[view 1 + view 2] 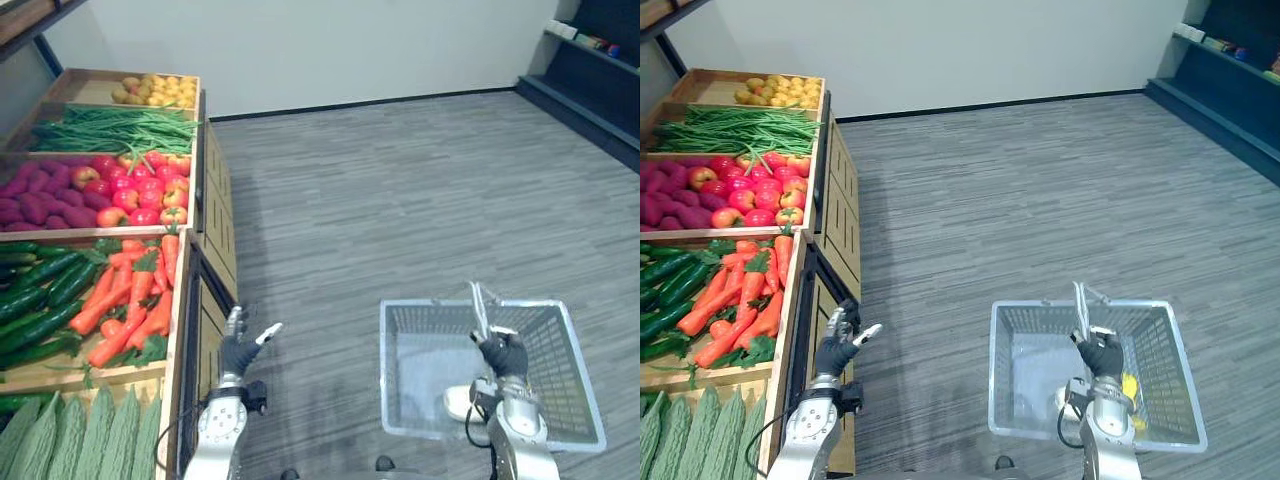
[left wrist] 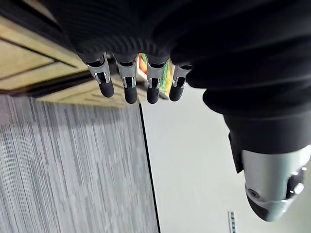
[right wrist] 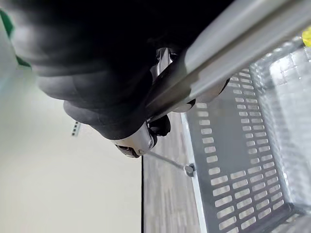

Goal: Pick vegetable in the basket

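Observation:
My right hand is shut on the metal handle of a grey mesh basket, which hangs low at the right over the floor. The right wrist view shows the handle bar crossing that hand, above the basket's slotted wall. I see something yellow inside the basket. My left hand is open with straight fingers, raised beside the wooden stand's corner, right of the carrots. It holds nothing.
The wooden stand on the left holds cucumbers, bitter gourds, red apples, purple roots, green beans and yellow fruit. Grey floor spreads ahead. A dark shelf stands at the far right.

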Tool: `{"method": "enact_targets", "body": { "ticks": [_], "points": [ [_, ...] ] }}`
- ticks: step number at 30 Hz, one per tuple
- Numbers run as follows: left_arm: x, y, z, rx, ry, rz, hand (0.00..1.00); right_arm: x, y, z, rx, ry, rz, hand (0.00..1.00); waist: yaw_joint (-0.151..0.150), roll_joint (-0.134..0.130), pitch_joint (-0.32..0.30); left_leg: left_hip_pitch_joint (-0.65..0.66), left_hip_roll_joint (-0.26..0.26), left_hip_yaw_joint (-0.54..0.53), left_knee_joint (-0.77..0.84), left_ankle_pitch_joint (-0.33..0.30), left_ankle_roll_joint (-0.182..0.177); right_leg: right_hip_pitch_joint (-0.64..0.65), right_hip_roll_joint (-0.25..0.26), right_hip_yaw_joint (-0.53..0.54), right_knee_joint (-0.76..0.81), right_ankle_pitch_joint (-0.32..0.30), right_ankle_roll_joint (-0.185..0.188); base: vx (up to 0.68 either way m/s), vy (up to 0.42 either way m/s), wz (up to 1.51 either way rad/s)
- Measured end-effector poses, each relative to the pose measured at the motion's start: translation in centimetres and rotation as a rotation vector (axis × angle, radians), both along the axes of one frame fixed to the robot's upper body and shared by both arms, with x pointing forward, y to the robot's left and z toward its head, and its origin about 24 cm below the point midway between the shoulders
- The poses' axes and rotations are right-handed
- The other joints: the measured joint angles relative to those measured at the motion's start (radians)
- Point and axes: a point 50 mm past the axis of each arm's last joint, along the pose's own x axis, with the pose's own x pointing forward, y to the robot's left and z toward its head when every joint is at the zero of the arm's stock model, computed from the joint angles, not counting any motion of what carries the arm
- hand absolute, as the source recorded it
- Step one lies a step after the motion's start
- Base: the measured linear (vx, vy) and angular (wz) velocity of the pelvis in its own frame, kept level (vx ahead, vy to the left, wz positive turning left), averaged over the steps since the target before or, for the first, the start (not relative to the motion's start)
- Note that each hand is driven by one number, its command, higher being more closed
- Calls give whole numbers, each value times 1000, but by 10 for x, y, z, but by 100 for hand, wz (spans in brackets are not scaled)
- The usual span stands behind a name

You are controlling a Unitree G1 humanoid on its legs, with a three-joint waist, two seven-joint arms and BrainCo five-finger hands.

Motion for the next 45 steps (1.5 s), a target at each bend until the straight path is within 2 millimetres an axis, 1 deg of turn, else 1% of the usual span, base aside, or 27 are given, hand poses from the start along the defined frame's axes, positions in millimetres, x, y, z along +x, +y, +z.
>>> {"method": "enact_targets", "body": {
  "ticks": [6,9,12,14,15,16,17,20,22,23,24,25,26,27,29,30,32,36,37,38,39,40,41,42,43,44,45],
  "points": [
    [-15,17,-8,-3,44,142,0,-3,5,-3,31,3,-23,100,22,-13,4,-5,1,11,6,-12,-2,-3,-2,-5,0,-9,-3,0,0,0],
    [-20,20,-10,-5,57,170,0,-4,6,-4,43,2,-42,100,40,-32,9,-17,1,22,32,-36,0,-25,-5,-6,27,-54,-6,0,-11,-5],
    [-22,23,-8,3,48,196,0,-3,6,-1,39,-11,-42,100,62,-65,25,-118,-1,43,248,-163,-1,-92,-22,-8,156,-140,-6,63,0,-8],
    [-21,21,1,6,9,202,0,-2,4,2,21,-24,-48,100,62,-51,56,-173,32,35,438,-296,7,-114,-31,-45,312,-182,4,111,56,-7],
    [-21,21,1,7,11,219,0,0,5,3,19,-27,-45,100,66,-43,71,-158,47,34,466,-336,20,-217,-39,-78,555,-169,-23,121,57,-13],
    [-21,22,2,10,7,222,0,1,5,4,18,-31,-44,100,65,-38,80,-146,51,30,466,-343,29,-259,-42,-93,651,-141,-67,214,55,7],
    [-20,20,3,6,3,221,0,2,4,7,12,-46,-55,100,40,-25,90,-118,57,10,465,-355,41,-306,-36,-123,723,-174,-74,226,33,21],
    [-9,19,8,13,-33,214,0,6,-1,15,-1,-84,-74,100,37,-21,90,-84,83,-21,463,-397,24,-360,3,-148,594,-207,-67,387,-30,26],
    [9,15,16,1,-84,200,0,6,-7,18,-16,-92,-82,100,21,-9,98,-65,105,-80,447,-416,4,-417,58,-85,458,-170,-60,546,-195,88],
    [16,13,17,-6,-96,196,0,6,-9,19,-24,-92,-85,100,6,0,103,-34,118,-121,435,-432,-20,-423,78,-43,376,-113,-53,409,-184,89],
    [18,12,17,-7,-97,197,0,5,-9,18,-24,-89,-87,100,4,-2,102,-7,121,-133,425,-439,-34,-421,87,-25,353,-66,-44,477,-244,95],
    [19,8,14,-16,-87,193,0,5,-10,19,-31,-87,-85,100,3,17,105,27,150,-160,426,-453,-57,-402,100,-37,401,-42,-45,475,-217,77],
    [20,0,14,-43,-92,182,0,6,-13,20,-42,-87,-81,100,8,51,105,13,182,-196,492,-430,-72,-390,108,-92,474,-100,-77,810,-415,94],
    [21,-10,15,-72,-104,169,0,7,-10,19,-38,-85,-60,100,11,57,105,-27,186,-218,627,-351,-77,-364,100,-129,533,-153,-112,660,-342,86],
    [21,-14,15,-78,-106,144,0,9,-5,22,-37,-95,-33,100,15,62,106,-109,210,-212,827,-233,-54,-286,103,-172,509,-181,-150,565,-344,78],
    [19,-14,15,-77,-106,136,0,10,-1,24,-34,-106,-12,100,17,62,106,-183,257,-148,990,-223,-54,-192,113,-202,448,-189,-163,478,-295,70],
    [17,-15,14,-81,-101,130,0,10,1,28,-20,-131,-13,100,29,61,107,-233,306,-39,1067,-230,-54,-99,118,-220,381,-190,-165,443,-235,49],
    [12,-20,16,-91,-107,114,0,4,-10,33,-26,-154,-74,100,49,73,99,-324,373,237,1033,-236,-46,53,106,-304,261,-191,-164,345,-82,53],
    [13,-22,17,-92,-116,104,0,-2,-15,31,-28,-142,-103,100,47,79,95,-336,393,382,967,-233,-35,93,99,-349,247,-197,-153,315,23,108],
    [16,-24,20,-92,-128,88,0,-11,-22,29,-37,-121,-133,100,39,83,93,-331,386,547,853,-195,20,128,89,-404,262,-222,-112,321,32,126],
    [17,-27,21,-94,-133,72,0,-16,-26,27,-46,-107,-152,100,36,93,86,-330,376,627,776,-137,82,135,91,-423,283,-240,-88,340,51,158],
    [17,-27,21,-79,-128,39,0,-25,-31,18,-35,-61,-192,100,27,87,68,-290,353,725,721,-195,179,132,80,-434,350,-280,-63,370,37,160],
    [19,-27,22,-66,-133,24,0,-25,-33,11,-26,-35,-205,100,5,84,69,-281,315,725,666,-222,223,98,63,-432,448,-300,-56,371,62,163],
    [22,-26,24,-61,-143,21,0,-26,-33,5,-16,-12,-218,100,-2,80,71,-276,283,706,606,-240,217,46,47,-408,520,-335,-60,262,23,127],
    [25,-21,24,-50,-143,31,0,-20,-30,2,0,-8,-215,100,5,68,85,-270,247,680,549,-214,177,7,25,-384,490,-367,-70,130,-2,98],
    [24,-18,19,-48,-121,47,0,-16,-29,0,9,-3,-212,100,7,62,91,-265,220,654,529,-203,160,-3,-9,-381,382,-334,-74,90,-67,80],
    [22,-16,17,-44,-109,48,0,-16,-28,-1,10,2,-211,100,9,44,103,-263,202,636,539,-206,151,12,-26,-377,325,-295,-32,185,-134,103]
  ]
}}
